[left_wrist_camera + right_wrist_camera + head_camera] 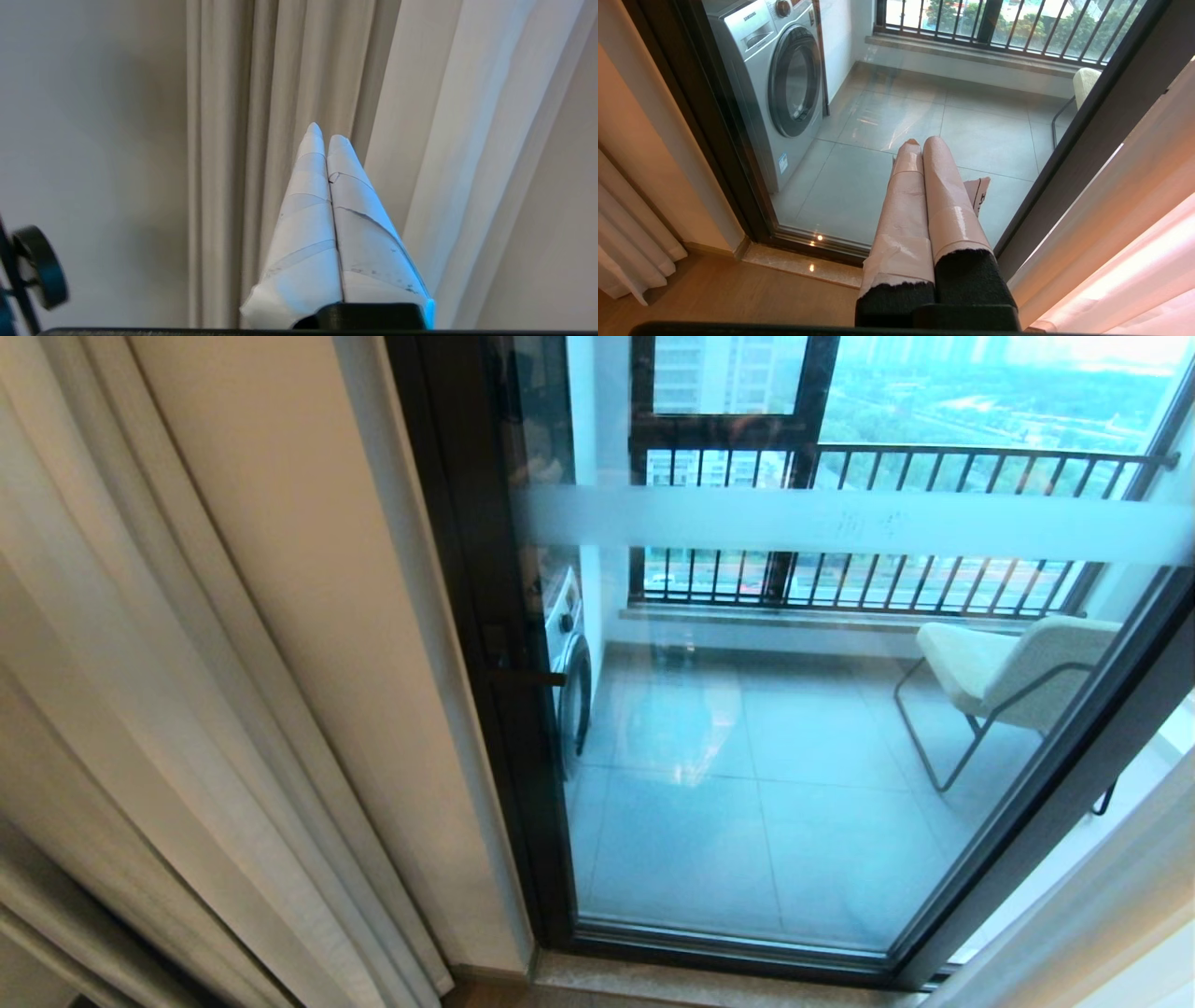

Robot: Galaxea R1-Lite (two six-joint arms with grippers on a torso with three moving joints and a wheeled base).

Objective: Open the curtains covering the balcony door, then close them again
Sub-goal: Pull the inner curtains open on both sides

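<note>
Bunched curtains (140, 709) (leftward), balcony door (794, 756) uncovered

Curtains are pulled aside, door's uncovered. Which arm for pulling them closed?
Probably left. The left gripper, shut and empty, points at the gathered curtains close ahead. The right gripper, also shut, faces the balcony door glass.

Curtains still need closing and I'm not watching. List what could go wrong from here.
1. The left end effector is shut with no fabric between its fingers, near beige folds; it may grab the drape rather than the sheer curtain.
2. The door glass lies bare, with curtain bunched at both sides; pulling only one may leave it half covered.
3. The right end effector points at the glass; a forward drive could knock it.
</note>
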